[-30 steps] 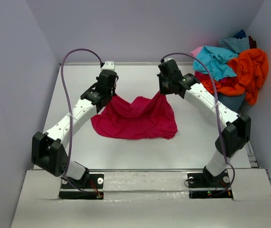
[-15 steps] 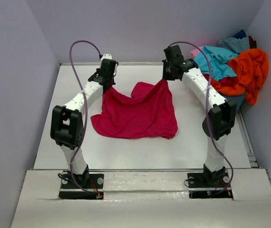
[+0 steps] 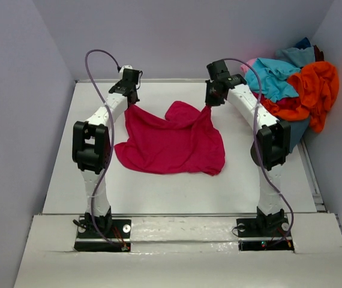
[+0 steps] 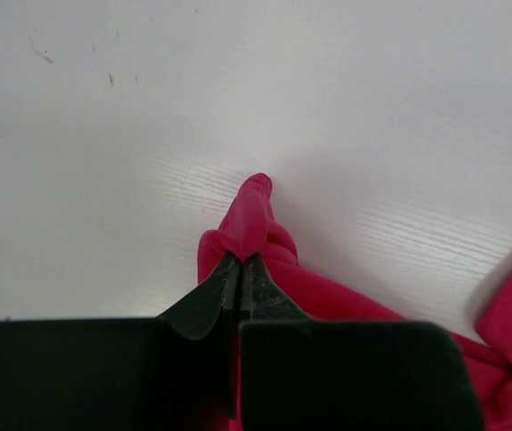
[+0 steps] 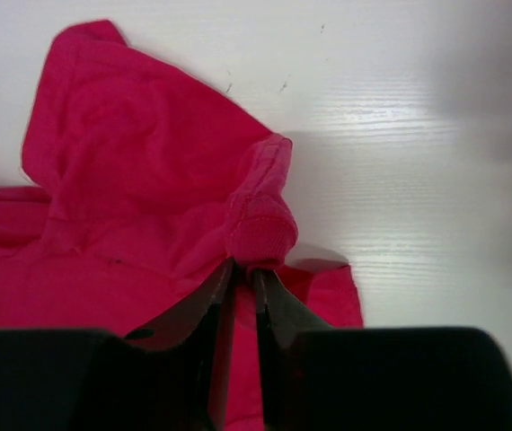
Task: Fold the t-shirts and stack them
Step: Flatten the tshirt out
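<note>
- Now we hold the crimson-magenta t-shirt (image 3: pixel 171 141) by its two far corners, one in each gripper, while its near part lies spread on the white table (image 3: pixel 159 192).
- Our left gripper (image 3: pixel 129 103) is at the shirt's far-left corner. The left wrist view shows its jaws pressed together on a bunched tip of crimson cloth that pokes out just past the fingertips.
- Our right gripper (image 3: pixel 209 103) is at the shirt's far-right corner. The right wrist view shows its jaws clamped on a rolled piece of hem, which bulges just beyond the tips.
- The cloth gathers into tight pleats toward each held corner.
- Along the shirt's far edge, between the two grippers, a rounded flap humps up, nearer the right gripper.
- The shirt's near edge lies wrinkled on the table.
- Well apart from the shirt, off its far-right side, we see a heap of other t-shirts (image 3: pixel 291 90): an orange shirt (image 3: pixel 318 84), a turquoise shirt (image 3: pixel 273 75), a sliver of a pink shirt (image 3: pixel 249 63) and a dark blue shirt (image 3: pixel 303 43).
</note>
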Tool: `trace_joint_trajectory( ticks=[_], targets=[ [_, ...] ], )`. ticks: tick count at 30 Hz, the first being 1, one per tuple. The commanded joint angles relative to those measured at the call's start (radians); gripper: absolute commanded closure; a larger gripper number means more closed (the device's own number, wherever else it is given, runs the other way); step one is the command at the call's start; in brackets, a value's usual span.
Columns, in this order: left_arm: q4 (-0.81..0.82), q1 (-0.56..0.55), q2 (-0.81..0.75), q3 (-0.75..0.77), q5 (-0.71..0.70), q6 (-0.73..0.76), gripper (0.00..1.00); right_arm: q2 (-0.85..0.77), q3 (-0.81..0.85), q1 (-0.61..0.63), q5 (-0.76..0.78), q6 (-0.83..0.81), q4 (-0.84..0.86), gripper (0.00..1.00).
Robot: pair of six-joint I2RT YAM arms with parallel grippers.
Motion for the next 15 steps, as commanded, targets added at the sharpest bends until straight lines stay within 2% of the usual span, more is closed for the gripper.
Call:
trace_joint_trajectory(
  ticks=[1, 2, 4, 6, 7, 9, 12, 15],
  targets=[
    [-0.021, 0.007, -0.014, 0.01, -0.007, -0.029, 0.8, -0.02, -0.032, -0.009, -0.04, 0.012, -0.002, 0.66],
    [-0.021, 0.007, -0.021, 0.002, -0.01, -0.033, 0.68, -0.024, -0.042, -0.009, -0.054, 0.012, 0.009, 0.54],
    [-0.009, 0.007, -0.043, -0.027, -0.007, -0.03, 0.51, -0.03, -0.052, -0.009, -0.071, 0.007, 0.016, 0.34],
    [-0.011, 0.007, -0.055, -0.035, -0.007, -0.033, 0.36, -0.03, -0.051, -0.009, -0.087, 0.004, 0.021, 0.23],
    [-0.012, 0.007, -0.064, -0.035, -0.002, -0.033, 0.32, -0.027, -0.049, -0.009, -0.091, 0.001, 0.021, 0.11],
    [-0.023, 0.007, -0.083, -0.03, 0.004, -0.035, 0.27, -0.029, -0.046, -0.009, -0.109, -0.002, 0.032, 0.09],
    [-0.053, -0.003, -0.101, -0.019, 0.006, -0.043, 0.26, -0.014, -0.037, -0.009, -0.144, -0.002, 0.055, 0.09],
    [-0.098, -0.039, -0.133, -0.019, -0.034, -0.039, 0.27, 0.041, 0.051, -0.009, -0.178, -0.005, 0.041, 0.11]
  ],
)
